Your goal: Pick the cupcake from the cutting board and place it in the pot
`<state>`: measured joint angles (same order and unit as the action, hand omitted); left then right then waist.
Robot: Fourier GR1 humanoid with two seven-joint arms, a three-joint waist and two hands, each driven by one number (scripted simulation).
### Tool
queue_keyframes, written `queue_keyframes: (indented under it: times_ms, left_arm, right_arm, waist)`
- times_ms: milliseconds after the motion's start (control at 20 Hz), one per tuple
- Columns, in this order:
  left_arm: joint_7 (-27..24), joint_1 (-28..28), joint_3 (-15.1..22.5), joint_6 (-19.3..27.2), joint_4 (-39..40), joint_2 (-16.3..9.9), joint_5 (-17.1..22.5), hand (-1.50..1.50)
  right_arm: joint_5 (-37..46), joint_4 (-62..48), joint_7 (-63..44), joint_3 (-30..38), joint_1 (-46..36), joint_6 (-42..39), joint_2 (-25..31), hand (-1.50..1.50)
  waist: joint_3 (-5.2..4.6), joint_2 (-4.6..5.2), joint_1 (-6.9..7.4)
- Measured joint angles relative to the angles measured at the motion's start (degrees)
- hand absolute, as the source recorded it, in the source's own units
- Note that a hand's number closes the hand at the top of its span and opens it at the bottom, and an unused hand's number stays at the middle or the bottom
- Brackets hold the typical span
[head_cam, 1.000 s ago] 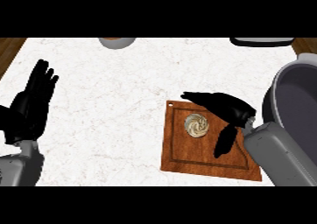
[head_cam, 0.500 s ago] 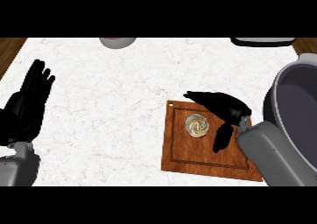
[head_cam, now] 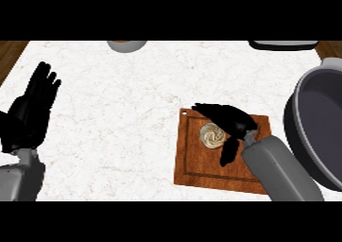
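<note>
The cupcake, pale with a swirled top, sits on the wooden cutting board right of centre. My right hand hovers over the board just right of the cupcake. Its fingers arch over the cupcake's far side and its thumb hangs down by the near side, with the hand open and not closed on it. The large grey pot stands at the right edge, beside the board. My left hand rests open at the left edge, fingers up.
A small bowl shows at the counter's far edge, centre-left. A dark object sits at the far right edge. Brown wood shows beyond the white marble counter at both top corners.
My right hand has slid slightly left and nearer over the board, closing in around the cupcake. The left hand has barely shifted.
</note>
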<state>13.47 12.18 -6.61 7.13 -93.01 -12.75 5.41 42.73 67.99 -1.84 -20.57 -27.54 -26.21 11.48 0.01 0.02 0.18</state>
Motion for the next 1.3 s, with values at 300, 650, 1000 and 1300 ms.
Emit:
queue_keyframes:
  times_ms: [300,650,1000,1300]
  left_arm:
    - [-0.54,-0.44,-0.62,-0.46,-0.21,0.66,-0.47,0.0]
    - [0.2,-0.91,-0.11,-0.07,-1.28,1.64,-1.42,0.0]
    - [-0.38,0.84,-1.63,-1.21,1.17,0.97,-1.16,0.0]
    - [-0.84,0.05,-1.54,-0.75,0.58,1.39,-1.57,0.0]
  right_arm:
    - [3.58,-5.9,2.79,2.24,-1.11,1.59,-2.08,1.5]
    - [8.66,-11.29,12.54,0.83,-2.59,6.65,-1.75,1.5]
    - [11.88,-12.46,14.68,1.73,-2.04,8.01,-3.28,1.5]
    - [10.46,-7.44,-7.27,3.48,2.63,13.54,-8.57,1.5]
  waist:
    - [0.0,0.01,0.07]
    - [-0.03,-0.08,0.19]
    - [-0.13,-0.29,0.01]
    - [-0.38,-0.84,-0.7]
